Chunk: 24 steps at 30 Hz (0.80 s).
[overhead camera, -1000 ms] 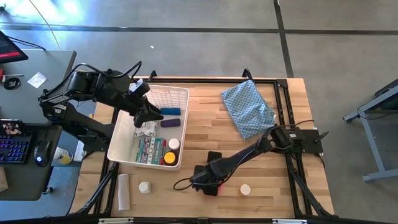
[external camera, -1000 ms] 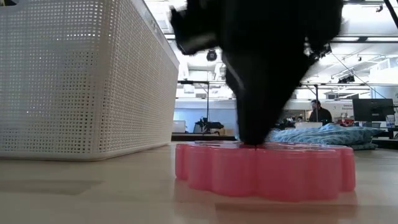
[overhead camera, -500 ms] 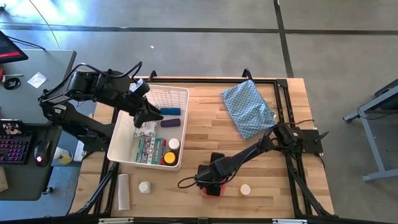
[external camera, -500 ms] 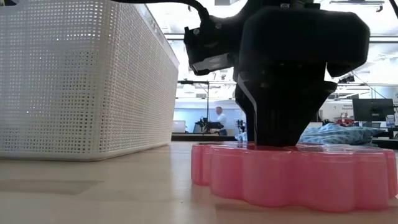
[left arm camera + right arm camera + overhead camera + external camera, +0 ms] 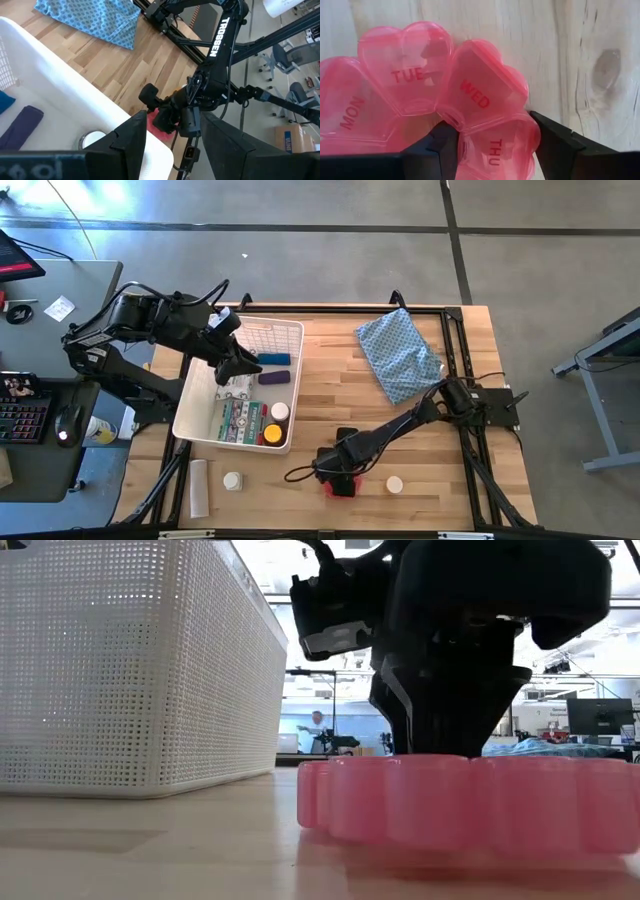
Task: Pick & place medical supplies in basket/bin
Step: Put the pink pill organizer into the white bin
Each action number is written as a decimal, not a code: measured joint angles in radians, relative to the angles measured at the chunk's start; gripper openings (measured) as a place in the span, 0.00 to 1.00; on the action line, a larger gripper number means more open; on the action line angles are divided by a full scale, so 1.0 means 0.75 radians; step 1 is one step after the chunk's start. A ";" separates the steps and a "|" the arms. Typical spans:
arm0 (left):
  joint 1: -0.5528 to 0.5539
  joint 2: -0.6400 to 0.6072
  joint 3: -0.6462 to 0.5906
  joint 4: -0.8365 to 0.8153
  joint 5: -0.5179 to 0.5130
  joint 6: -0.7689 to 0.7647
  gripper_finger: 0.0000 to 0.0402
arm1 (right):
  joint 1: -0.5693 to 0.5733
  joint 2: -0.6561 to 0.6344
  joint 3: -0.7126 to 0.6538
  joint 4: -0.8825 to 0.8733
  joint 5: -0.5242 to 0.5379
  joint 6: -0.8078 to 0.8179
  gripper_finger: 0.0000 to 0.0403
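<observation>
The pink pill organizer (image 5: 338,485) lies flat on the table (image 5: 420,440) at the lower centre of the high view, right of the white bin (image 5: 198,395) and left of a white-capped jar (image 5: 395,484). It is a round ring of heart-shaped day cells with no long axis; in the right wrist view the lids face up, with MON, TUE, WED and THU running from the left edge round to the bottom centre of the frame. The right gripper (image 5: 492,140) stands over it with its fingers (image 5: 560,140) on either side of the THU cell, touching or nearly so; I cannot tell whether they grip it. A second ago they stood wider, and the organizer has slid a little right in the low view. The left gripper (image 5: 240,365) hangs over the bin, part open and empty, unchanged. Inside the bin lie a purple cylinder (image 5: 274,378), a blue cylinder (image 5: 275,359) and printed packets (image 5: 238,420).
</observation>
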 joint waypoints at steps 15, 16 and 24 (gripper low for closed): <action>0.000 0.000 0.000 -0.004 0.002 0.003 0.54 | -0.148 -0.507 -0.008 -0.162 0.250 0.011 0.49; 0.000 0.000 0.000 -0.004 0.003 0.004 0.54 | -0.162 -0.562 -0.003 -0.150 0.270 0.011 0.49; 0.001 0.000 0.000 -0.005 -0.005 0.025 0.54 | -0.300 -0.841 -0.003 0.147 0.308 -0.148 0.50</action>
